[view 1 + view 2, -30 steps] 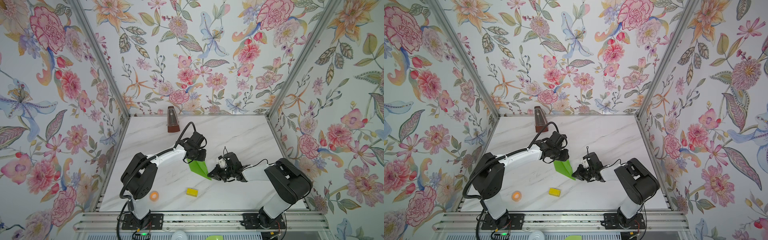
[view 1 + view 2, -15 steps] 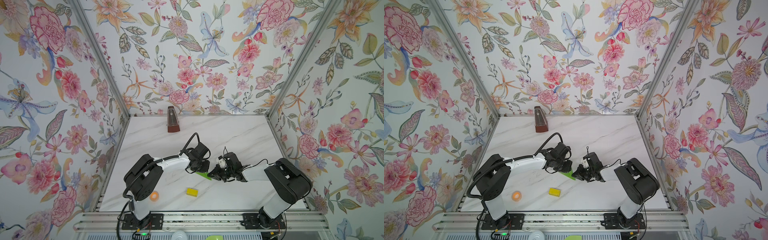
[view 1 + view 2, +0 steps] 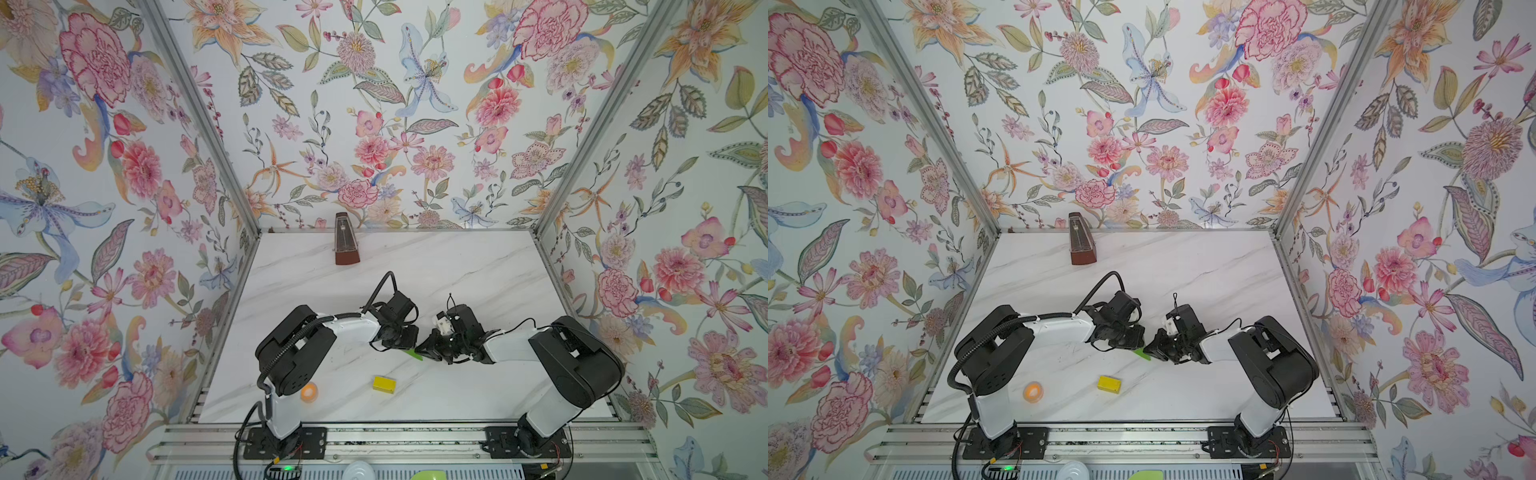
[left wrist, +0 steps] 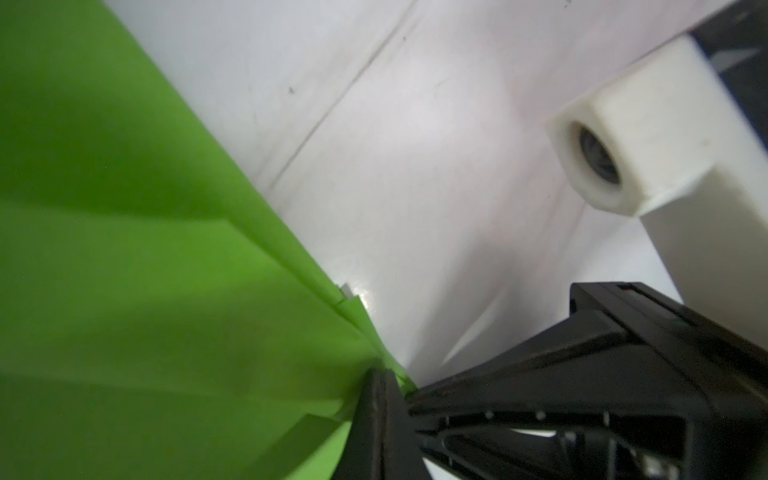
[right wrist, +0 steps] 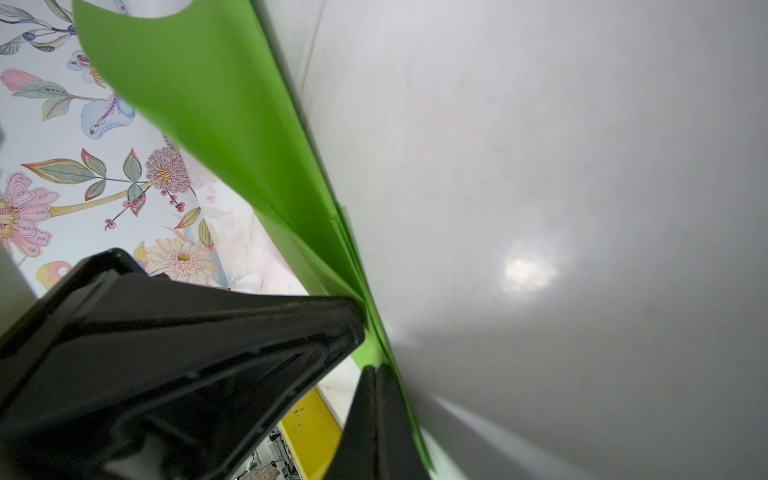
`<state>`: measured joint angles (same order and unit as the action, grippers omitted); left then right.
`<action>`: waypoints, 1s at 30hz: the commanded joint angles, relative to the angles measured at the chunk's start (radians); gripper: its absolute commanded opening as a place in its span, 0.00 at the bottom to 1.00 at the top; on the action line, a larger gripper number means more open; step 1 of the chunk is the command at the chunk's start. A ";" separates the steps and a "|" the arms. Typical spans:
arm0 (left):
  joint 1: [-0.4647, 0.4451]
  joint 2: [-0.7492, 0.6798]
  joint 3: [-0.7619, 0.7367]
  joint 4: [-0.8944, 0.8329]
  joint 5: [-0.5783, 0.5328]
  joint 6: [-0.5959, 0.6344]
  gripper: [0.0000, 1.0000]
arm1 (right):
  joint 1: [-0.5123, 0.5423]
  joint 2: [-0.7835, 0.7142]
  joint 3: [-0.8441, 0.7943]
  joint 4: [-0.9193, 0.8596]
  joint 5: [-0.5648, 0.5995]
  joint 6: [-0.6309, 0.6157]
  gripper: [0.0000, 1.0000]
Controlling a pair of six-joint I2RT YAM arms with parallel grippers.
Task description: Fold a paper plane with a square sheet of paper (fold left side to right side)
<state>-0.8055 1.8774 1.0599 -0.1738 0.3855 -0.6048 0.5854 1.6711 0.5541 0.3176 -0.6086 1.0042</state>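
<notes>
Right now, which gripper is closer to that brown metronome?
Left. The left gripper sits in front of the metronome, slightly right; the right gripper is farther right.

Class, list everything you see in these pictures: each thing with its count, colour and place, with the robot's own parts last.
folded paper: one, lime green, mid-table, pinched between both grippers
block: one, yellow, front of table, near the paper
round thing: one, orange, front left, by the left arm's base
metronome: one, brown, back of table by the wall
table: one, white marble
walls: three, floral, around the table
left gripper: one, black, shut on the folded paper
right gripper: one, black, shut on the folded paper
</notes>
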 commanded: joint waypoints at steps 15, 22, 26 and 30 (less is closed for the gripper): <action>0.155 0.019 -0.168 0.035 -0.051 0.014 0.01 | -0.007 0.033 -0.045 -0.108 0.081 0.018 0.00; 0.208 0.029 -0.181 0.060 -0.046 0.020 0.01 | -0.008 0.027 -0.045 -0.115 0.082 0.018 0.01; 0.236 0.026 -0.190 0.056 -0.056 0.032 0.01 | -0.010 0.021 -0.045 -0.122 0.085 0.019 0.00; 0.267 0.021 -0.199 0.048 -0.060 0.047 0.01 | -0.009 0.014 -0.047 -0.129 0.087 0.019 0.00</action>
<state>-0.5945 1.8500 0.9222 0.0372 0.4950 -0.5930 0.5835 1.6707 0.5484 0.3309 -0.6010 1.0115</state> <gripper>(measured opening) 0.048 0.047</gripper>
